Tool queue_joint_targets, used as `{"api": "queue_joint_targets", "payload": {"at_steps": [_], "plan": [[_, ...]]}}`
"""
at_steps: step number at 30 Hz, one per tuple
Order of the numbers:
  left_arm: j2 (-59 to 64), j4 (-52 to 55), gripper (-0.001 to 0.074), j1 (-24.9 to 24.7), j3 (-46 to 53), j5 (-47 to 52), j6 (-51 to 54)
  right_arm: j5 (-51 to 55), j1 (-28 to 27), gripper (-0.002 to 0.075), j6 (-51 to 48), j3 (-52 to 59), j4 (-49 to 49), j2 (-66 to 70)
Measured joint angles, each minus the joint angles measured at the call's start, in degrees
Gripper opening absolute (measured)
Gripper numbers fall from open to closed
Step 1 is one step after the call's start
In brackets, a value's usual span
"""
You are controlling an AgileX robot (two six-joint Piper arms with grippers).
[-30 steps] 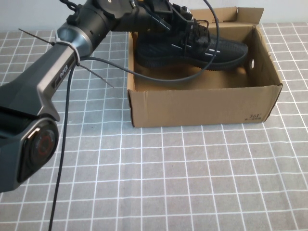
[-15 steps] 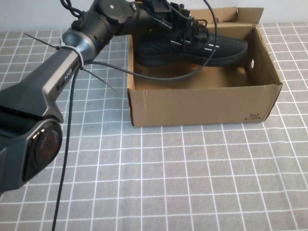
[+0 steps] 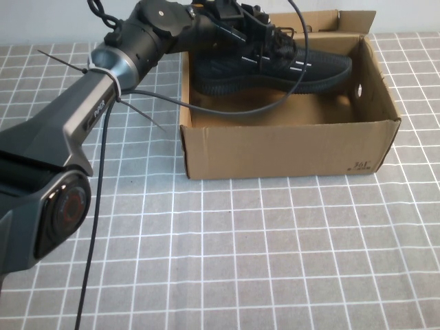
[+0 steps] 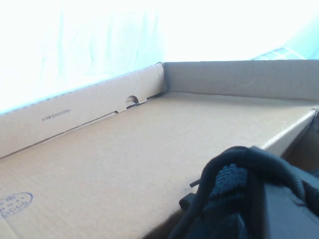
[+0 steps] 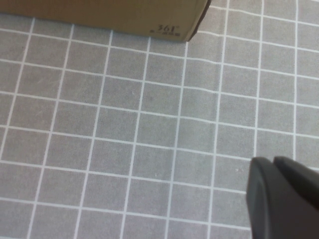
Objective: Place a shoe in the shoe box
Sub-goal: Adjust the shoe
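The black knit shoe (image 3: pixel 275 65) with light-grey side stripes lies lengthwise inside the open brown shoe box (image 3: pixel 289 148), along its far side, toe toward the right wall. My left gripper (image 3: pixel 237 17) reaches in from the left and is shut at the shoe's laces and tongue. In the left wrist view the shoe's collar (image 4: pixel 239 199) fills the near corner, with the box's flap lid (image 4: pixel 124 149) behind it. My right gripper (image 5: pixel 273 162) is shut and empty, well above the table near the box's printed corner (image 5: pixel 169 29); it does not show in the high view.
The table is covered by a grey cloth with a white grid (image 3: pixel 261 254). The left arm's black cable (image 3: pixel 234 110) loops over the box's left part. The box's side hole (image 3: pixel 360 89) faces inward on the right wall.
The left gripper with the shoe has shifted slightly toward the far left, and the box has slid a little left with it. The right gripper's earlier place is not shown.
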Motion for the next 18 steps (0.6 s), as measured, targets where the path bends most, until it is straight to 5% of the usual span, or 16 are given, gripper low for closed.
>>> {"api": "queue_joint_targets", "payload": {"at_steps": [18], "plan": [[2.3,-0.3,0.0,0.0,0.1,0.9,0.1,0.0,0.0,-0.0016,0.0,0.0,0.0,0.0]]}}
